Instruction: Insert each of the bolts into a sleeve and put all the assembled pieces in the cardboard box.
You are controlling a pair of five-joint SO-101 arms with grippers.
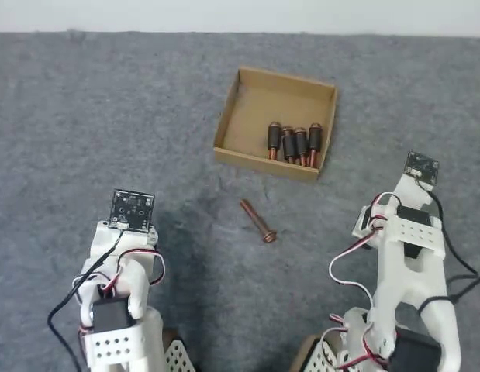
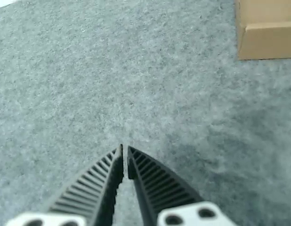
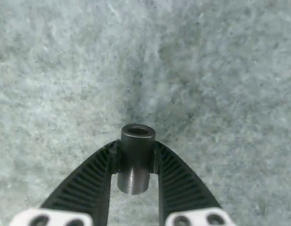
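Observation:
A copper bolt (image 1: 258,220) lies loose on the grey carpet between the two arms, just in front of the cardboard box (image 1: 233,101). Several assembled pieces (image 1: 294,142), bolts in dark sleeves, lie side by side in the box's near right part. My right gripper (image 3: 136,157) is shut on a dark sleeve (image 3: 137,143), held upright over bare carpet with its bore showing. My left gripper (image 2: 125,151) is shut with nothing in it, above carpet; a corner of the box (image 2: 267,28) shows beyond it.
Grey carpet covers the whole table. The left arm (image 1: 123,279) stands at the front left and the right arm (image 1: 406,256) at the front right. Open carpet lies to the left of the box and between the arms.

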